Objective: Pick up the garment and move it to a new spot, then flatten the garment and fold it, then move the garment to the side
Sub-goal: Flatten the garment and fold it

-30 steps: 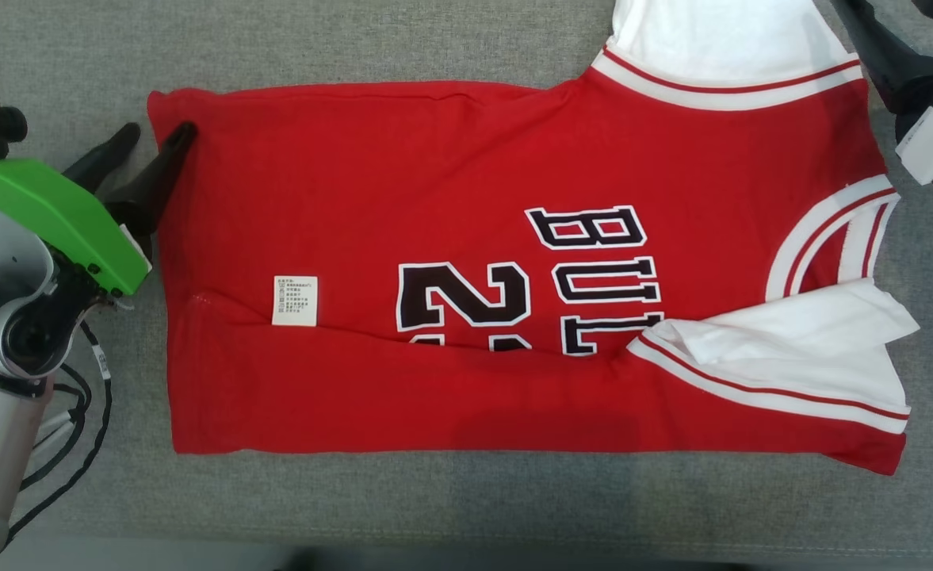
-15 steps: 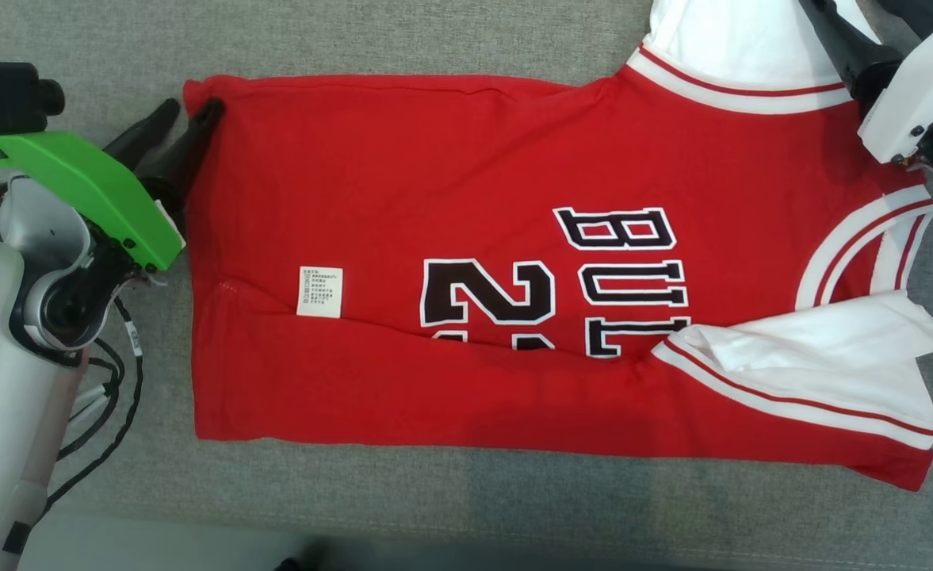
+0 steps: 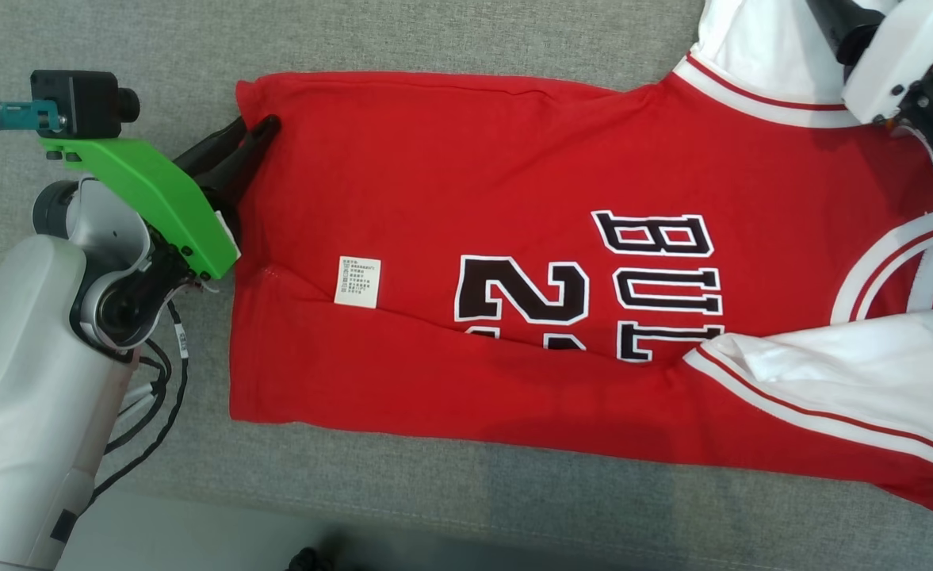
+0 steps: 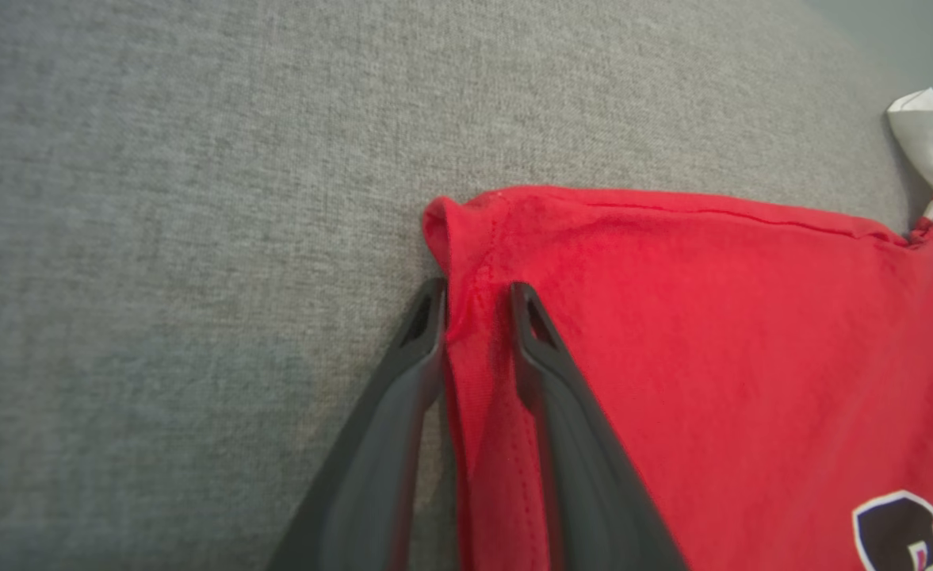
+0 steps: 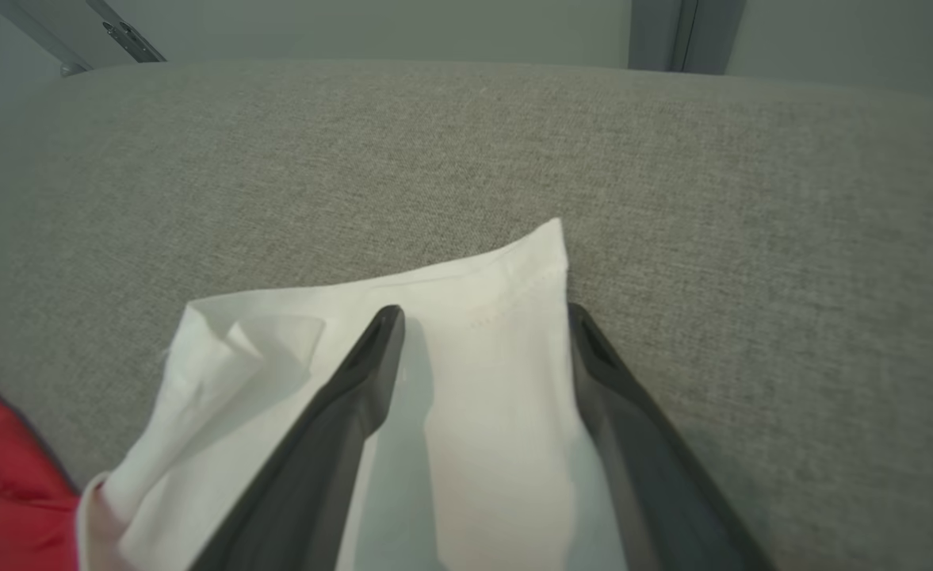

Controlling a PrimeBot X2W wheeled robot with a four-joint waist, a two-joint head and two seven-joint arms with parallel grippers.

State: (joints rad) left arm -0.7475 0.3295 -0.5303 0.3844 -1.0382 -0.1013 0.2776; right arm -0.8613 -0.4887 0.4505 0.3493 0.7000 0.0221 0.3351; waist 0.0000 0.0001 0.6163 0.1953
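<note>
The garment [image 3: 514, 198] is a red jersey with white sleeves and black lettering, lying flat on the grey cushion with its lower part folded up. My left gripper [image 3: 256, 128] is at its far left hem corner. In the left wrist view the two fingers of my left gripper [image 4: 474, 293] stand close together with a bunched ridge of the red hem [image 4: 478, 238] pressed between them. My right gripper [image 5: 482, 317] is open over the white sleeve [image 5: 474, 381], one finger on the cloth and the other at its edge. Its white wrist [image 3: 894, 55] shows at the top right of the head view.
The grey fabric cushion [image 3: 434, 40] runs under everything, and its front edge [image 3: 196, 515] lies at the bottom of the head view. My left arm's green bracket [image 3: 149, 198] and cables [image 3: 157, 396] sit left of the jersey. A pale wall [image 5: 434, 24] rises behind the cushion.
My left fingers have drawn together on the hem corner, bunching the cloth. The head camera has shifted, so the whole picture slid right. The right arm has come in over the white sleeve, still open.
</note>
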